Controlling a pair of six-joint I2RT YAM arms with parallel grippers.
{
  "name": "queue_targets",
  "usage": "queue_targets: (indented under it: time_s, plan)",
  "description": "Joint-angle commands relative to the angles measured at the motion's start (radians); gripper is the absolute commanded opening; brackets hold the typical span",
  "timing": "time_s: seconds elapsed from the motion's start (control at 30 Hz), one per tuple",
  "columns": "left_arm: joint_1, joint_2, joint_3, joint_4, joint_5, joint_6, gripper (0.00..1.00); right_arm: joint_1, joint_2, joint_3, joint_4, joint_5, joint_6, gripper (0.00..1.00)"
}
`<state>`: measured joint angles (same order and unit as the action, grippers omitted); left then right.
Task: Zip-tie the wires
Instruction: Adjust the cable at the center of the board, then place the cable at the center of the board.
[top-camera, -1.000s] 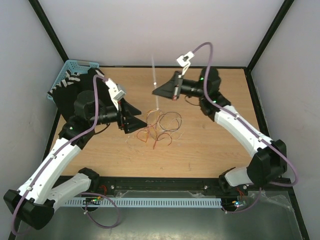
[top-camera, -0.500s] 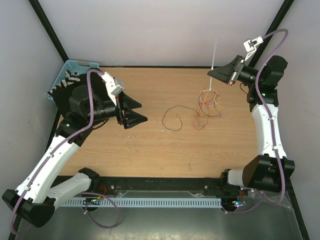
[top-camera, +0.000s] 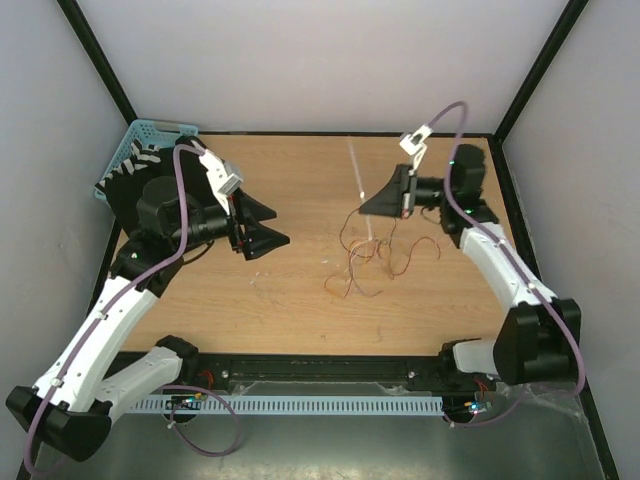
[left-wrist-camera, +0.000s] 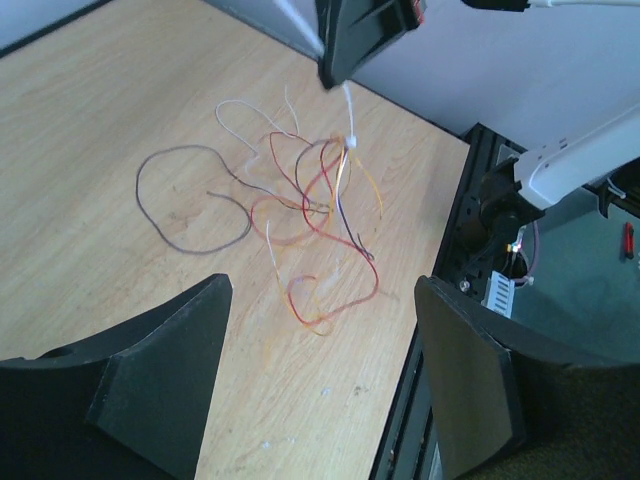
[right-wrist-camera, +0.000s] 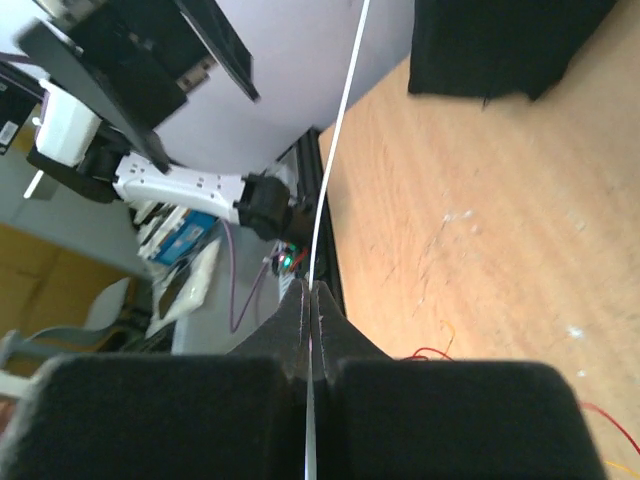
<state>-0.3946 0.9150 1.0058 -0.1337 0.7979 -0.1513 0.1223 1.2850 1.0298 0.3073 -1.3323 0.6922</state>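
Note:
The wires (top-camera: 375, 255) are a tangle of thin red, orange, white and dark strands. They hang from a white zip tie (top-camera: 357, 168) and trail on the wooden table (top-camera: 300, 310). My right gripper (top-camera: 366, 207) is shut on the zip tie, whose tail sticks up past its tips. In the right wrist view the tie (right-wrist-camera: 335, 140) runs through the shut gripper (right-wrist-camera: 312, 292). My left gripper (top-camera: 264, 226) is open and empty, left of the wires. In the left wrist view (left-wrist-camera: 320, 385) the tangle (left-wrist-camera: 315, 215) lies ahead, with a dark loop (left-wrist-camera: 185, 200) lying to its left.
A blue basket (top-camera: 128, 152) holding dark items stands at the table's back left corner. A black frame rail (top-camera: 320, 368) runs along the near edge, between the arm bases. White walls close in the back and both sides.
My right gripper swung far right with the zip tie and most of the wires, leaving a dark loop behind, then came back toward the middle. The left gripper turned slightly and stayed open.

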Motion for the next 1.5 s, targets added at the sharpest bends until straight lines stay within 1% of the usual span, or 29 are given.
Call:
queue_targets:
  time_s: [0.0, 0.1, 0.17, 0.27, 0.5, 0.57, 0.6, 0.67, 0.73, 0.83, 0.9, 1.03, 1.2, 1.33, 1.37, 1.4, 1.47]
  plan:
    - [0.017, -0.044, -0.048, -0.021, -0.006, 0.012, 0.76, 0.109, 0.093, -0.072, -0.026, 0.029, -0.142, 0.00]
    - [0.020, -0.063, -0.086, -0.026, -0.012, 0.005, 0.76, 0.188, 0.206, -0.073, -0.029, 0.030, -0.179, 0.00]
    - [0.021, -0.072, -0.105, -0.028, -0.015, 0.000, 0.76, 0.232, 0.273, -0.062, -0.032, 0.057, -0.209, 0.00]
    - [0.022, -0.082, -0.121, -0.030, -0.017, -0.004, 0.76, 0.280, 0.366, -0.031, -0.032, 0.071, -0.240, 0.00]
    - [0.023, -0.088, -0.134, -0.030, -0.010, -0.015, 0.76, 0.299, 0.584, 0.093, -0.014, 0.169, -0.268, 0.00]
    - [0.024, -0.088, -0.139, -0.030, -0.006, -0.017, 0.76, 0.301, 0.647, 0.123, 0.038, 0.187, -0.221, 0.00]
    - [0.023, -0.088, -0.140, -0.030, -0.004, -0.017, 0.76, 0.300, 0.679, 0.136, 0.101, 0.189, -0.186, 0.00]
    - [0.023, -0.089, -0.144, -0.030, -0.001, -0.019, 0.76, 0.302, 0.742, 0.188, 0.108, 0.213, -0.162, 0.00]
    - [0.023, -0.093, -0.147, -0.030, 0.003, -0.020, 0.76, 0.305, 0.799, 0.252, 0.057, 0.240, -0.183, 0.00]
    - [0.023, -0.102, -0.153, -0.030, 0.006, -0.014, 0.77, 0.312, 0.870, 0.366, -0.135, 0.313, -0.308, 0.00]
    - [0.023, -0.108, -0.157, -0.030, 0.012, -0.009, 0.77, 0.313, 0.913, 0.418, -0.214, 0.356, -0.366, 0.00]
    - [0.023, -0.115, -0.161, -0.030, 0.011, -0.005, 0.77, 0.312, 0.958, 0.456, -0.234, 0.410, -0.383, 0.00]
    - [0.023, -0.117, -0.162, -0.030, 0.009, -0.009, 0.77, 0.313, 0.978, 0.486, -0.276, 0.430, -0.421, 0.00]
    - [0.023, -0.119, -0.161, -0.030, 0.003, -0.012, 0.78, 0.312, 0.978, 0.529, -0.380, 0.479, -0.497, 0.00]
    - [0.023, -0.120, -0.161, -0.030, 0.001, -0.011, 0.78, 0.312, 0.979, 0.542, -0.404, 0.493, -0.513, 0.01]
    - [0.023, -0.120, -0.162, -0.030, -0.005, -0.015, 0.79, 0.313, 0.976, 0.550, -0.433, 0.504, -0.525, 0.07]
    - [0.023, -0.123, -0.162, -0.030, -0.020, -0.017, 0.84, 0.313, 0.960, 0.553, -0.449, 0.526, -0.536, 0.21]
